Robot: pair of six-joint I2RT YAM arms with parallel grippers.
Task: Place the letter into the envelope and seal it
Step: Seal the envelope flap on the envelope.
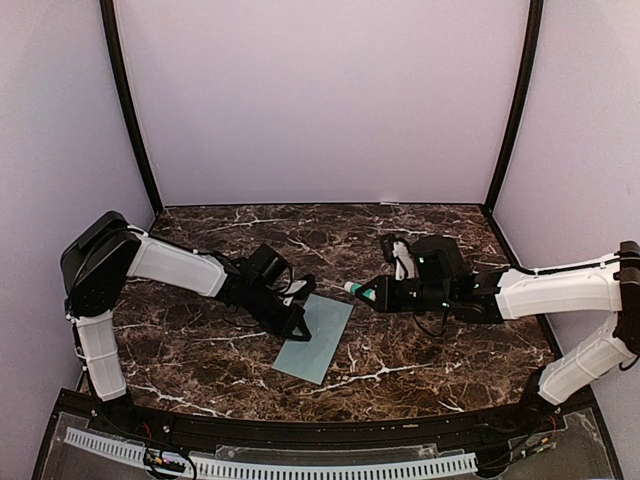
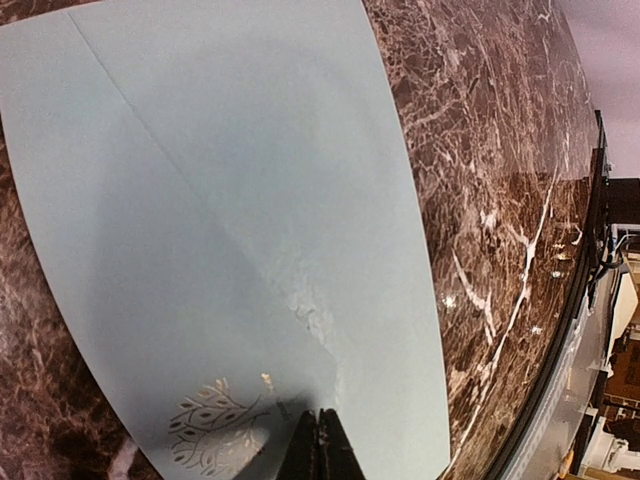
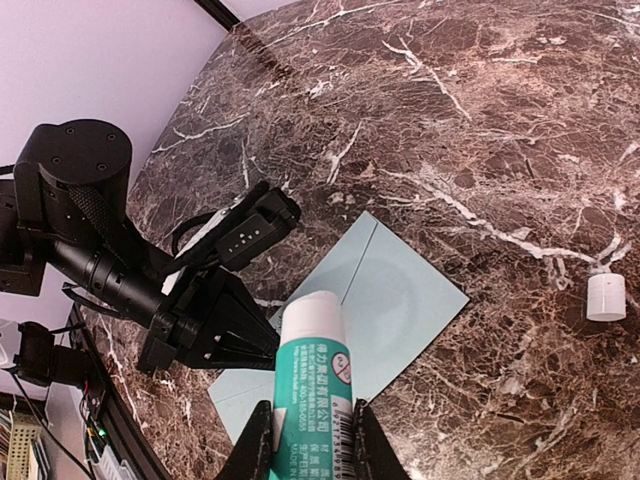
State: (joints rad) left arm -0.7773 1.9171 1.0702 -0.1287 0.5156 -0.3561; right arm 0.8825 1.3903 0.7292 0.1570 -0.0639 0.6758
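Observation:
The pale teal envelope (image 1: 318,340) lies flat on the marble table, flap folded down along a diagonal crease. It fills the left wrist view (image 2: 230,200), with a gold tree ornament (image 2: 212,432) near the bottom. My left gripper (image 2: 322,445) is shut, its joined tips resting on the envelope near the flap's wrinkled edge; in the top view it (image 1: 298,328) sits at the envelope's left edge. My right gripper (image 3: 312,440) is shut on a teal glue stick (image 3: 312,365), uncapped white tip forward, held up by the envelope's (image 3: 405,295) far right corner. The letter is not visible in any view.
A small white cap (image 3: 606,297) stands on the marble to the right of the envelope. The left arm (image 3: 110,260) lies low across the table's left side. Pale purple walls enclose the table on three sides.

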